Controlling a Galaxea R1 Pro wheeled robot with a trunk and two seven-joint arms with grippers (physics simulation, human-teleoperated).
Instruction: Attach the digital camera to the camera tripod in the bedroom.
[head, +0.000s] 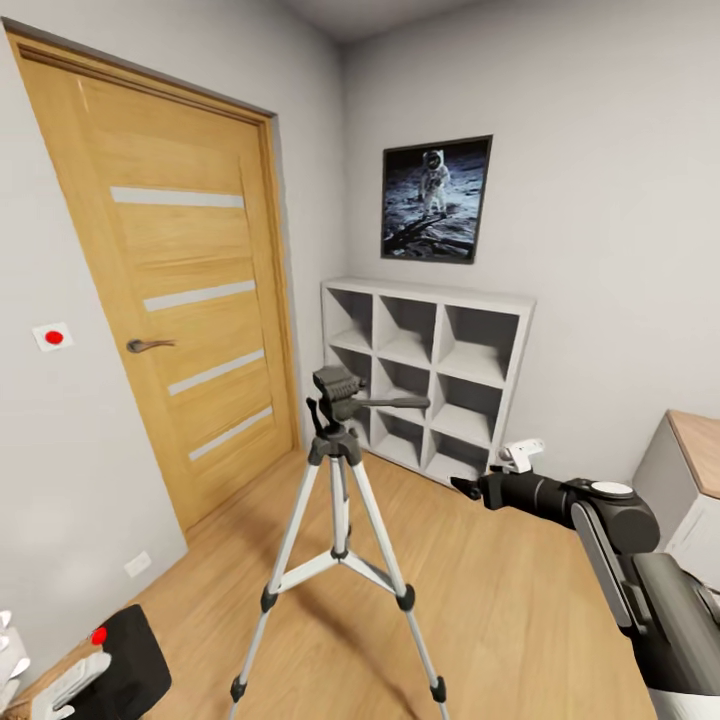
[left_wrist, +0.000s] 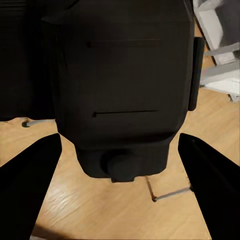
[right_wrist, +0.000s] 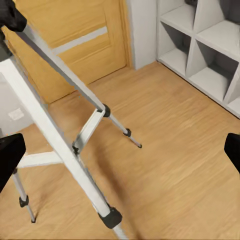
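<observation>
Nowhere legible writing: digital camera (left_wrist: 122, 90), camera tripod (head: 340, 500).

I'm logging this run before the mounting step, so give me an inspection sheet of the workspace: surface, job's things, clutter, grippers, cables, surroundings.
Surface: light wooden plank floor.
Job's things: tripod stands upright on the floor, its head bare; black camera sits between the left gripper's fingers, low at the head view's left.
Clutter: nothing seen.
Grippers: left gripper around the camera, contact not clear; right gripper held out beside the tripod, fingers apart, empty.
Cables: nothing seen.
Surroundings: oak door, grey cube shelves, astronaut picture, wooden-topped cabinet.
</observation>
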